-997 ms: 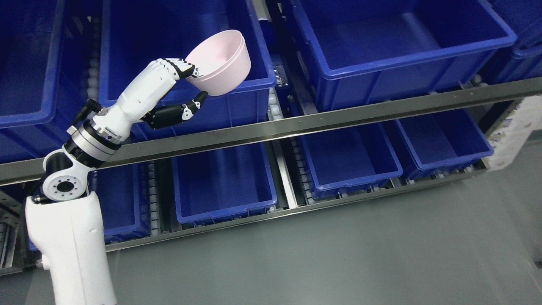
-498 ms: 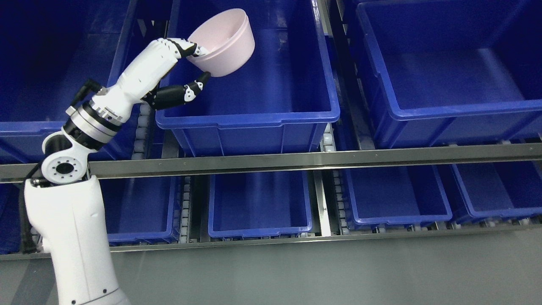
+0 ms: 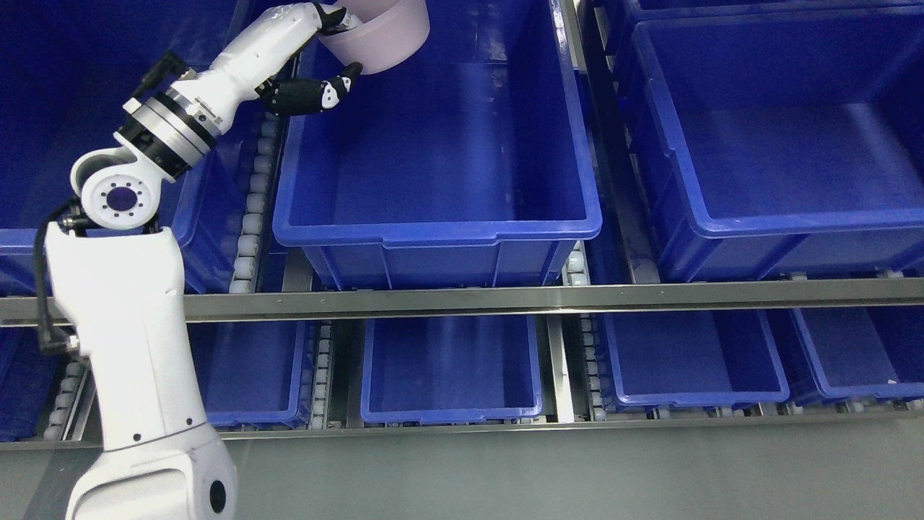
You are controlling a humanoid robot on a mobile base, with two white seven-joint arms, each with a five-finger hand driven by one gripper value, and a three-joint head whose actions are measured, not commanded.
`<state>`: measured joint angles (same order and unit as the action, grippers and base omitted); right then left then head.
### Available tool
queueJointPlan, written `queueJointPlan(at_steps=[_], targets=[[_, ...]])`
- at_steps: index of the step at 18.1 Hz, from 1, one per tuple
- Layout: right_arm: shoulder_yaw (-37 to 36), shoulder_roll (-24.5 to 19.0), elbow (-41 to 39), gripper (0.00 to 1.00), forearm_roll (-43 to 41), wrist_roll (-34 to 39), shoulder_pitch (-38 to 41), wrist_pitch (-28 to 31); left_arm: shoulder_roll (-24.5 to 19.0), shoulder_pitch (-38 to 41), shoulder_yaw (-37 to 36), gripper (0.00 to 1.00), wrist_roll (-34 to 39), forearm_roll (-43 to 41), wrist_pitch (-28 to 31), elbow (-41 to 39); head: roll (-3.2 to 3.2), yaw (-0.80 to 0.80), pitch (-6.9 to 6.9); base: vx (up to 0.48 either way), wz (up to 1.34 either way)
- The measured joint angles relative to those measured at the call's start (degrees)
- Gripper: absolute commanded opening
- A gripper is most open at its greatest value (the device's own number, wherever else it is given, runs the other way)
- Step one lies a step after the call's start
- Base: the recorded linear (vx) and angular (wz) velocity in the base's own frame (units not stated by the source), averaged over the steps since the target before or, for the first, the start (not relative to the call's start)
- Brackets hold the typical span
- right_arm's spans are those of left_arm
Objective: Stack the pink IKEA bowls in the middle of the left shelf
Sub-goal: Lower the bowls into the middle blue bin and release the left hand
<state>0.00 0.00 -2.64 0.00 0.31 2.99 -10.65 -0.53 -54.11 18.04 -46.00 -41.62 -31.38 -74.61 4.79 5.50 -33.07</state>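
A pale pink bowl (image 3: 379, 36) shows at the top edge of the head view, its upper part cut off by the frame. My left hand (image 3: 328, 47) is shut on the bowl: white fingers hook over its rim and the black thumb (image 3: 328, 90) presses under its side. The hand holds the bowl in the air above the far left corner of a big blue bin (image 3: 440, 188) on the middle shelf level. The bin's inside looks bare. My right arm is out of view.
Another large blue bin (image 3: 779, 166) stands to the right, and a dark one (image 3: 43, 238) to the left behind my arm. A steel shelf rail (image 3: 577, 296) runs across. Smaller blue bins (image 3: 451, 372) sit on the lower level. Grey floor lies below.
The camera has shifted, so the shelves sit lower and closer. My left arm has reached farther up and into the shelf, carrying the pink bowl over the bin's back left corner.
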Motion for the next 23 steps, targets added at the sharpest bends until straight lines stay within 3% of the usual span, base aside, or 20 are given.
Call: queueJointPlan(at_steps=[3,7,12,14,17,19,23], targets=[[0.00,0.00,0.00,1.00,0.00,-0.09,0.00,0.00,-0.73,-0.78,-1.59,0.18,0.00,-3.13,3.67,6.25,0.00,0.00,0.00,0.005,0.00],[0.00,0.00,0.00,1.00,0.00,-0.12,0.00,0.00,-0.59,0.17,-3.27,0.36,2.22,-4.40,4.86,11.46,0.00,0.00,0.00,0.000,0.00],[0.00,0.00,0.00,1.00,0.00,-0.13,0.00,0.00,-0.16,0.76,-4.52,0.84,9.72,-4.56,4.89,14.87,0.00,0.00,0.00,-0.002,0.00],[0.00,0.00,0.00,1.00,0.00,-0.13,0.00,0.00,-0.03,0.95,-4.91,0.99,13.72,-4.49,4.84,15.95,0.00,0.00,0.00,-0.011,0.01],[0.00,0.00,0.00,1.00,0.00,-0.13,0.01,0.00,0.12,1.32,-5.17,0.99,24.23,-0.08,6.11,17.31,0.00,0.00,0.00,-0.022,-0.03],[0.00,0.00,0.00,1.00,0.00,-0.14,0.01,0.00,0.20,1.50,-5.17,0.99,32.91,8.01,7.10,17.70,0.00,0.00,0.01,-0.010,-0.05],[0.00,0.00,0.00,1.00,0.00,-0.14,0.00,0.00,0.30,4.51,-4.96,0.99,42.82,23.34,15.67,14.84,0.00,0.00,0.01,0.002,0.00]])
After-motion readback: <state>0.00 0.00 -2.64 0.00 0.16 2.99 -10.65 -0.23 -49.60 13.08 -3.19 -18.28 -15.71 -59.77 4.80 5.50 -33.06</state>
